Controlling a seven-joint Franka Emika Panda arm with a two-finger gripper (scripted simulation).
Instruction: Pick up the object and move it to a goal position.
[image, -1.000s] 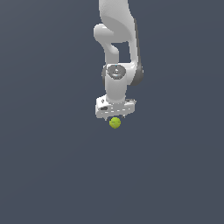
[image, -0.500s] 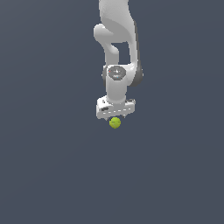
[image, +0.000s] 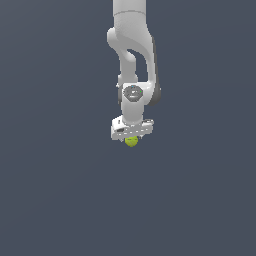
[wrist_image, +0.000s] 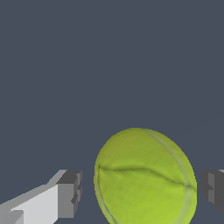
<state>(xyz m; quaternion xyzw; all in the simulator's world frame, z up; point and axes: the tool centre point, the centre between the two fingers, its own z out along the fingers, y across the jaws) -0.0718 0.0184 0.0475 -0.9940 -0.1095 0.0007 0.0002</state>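
You'll see the gripper (image: 131, 137) has sunk closer over the ball (wrist_image: 144, 177), fingers (wrist_image: 69, 194) spread either side.

The ball (image: 131, 142) sits directly under the hand (image: 131, 136), between its two fingers (wrist_image: 69, 194), touching neither.

arm (image: 131, 45) – vertical, wrist down | claw (image: 131, 136) – fingers (wrist_image: 70, 194) spread apart
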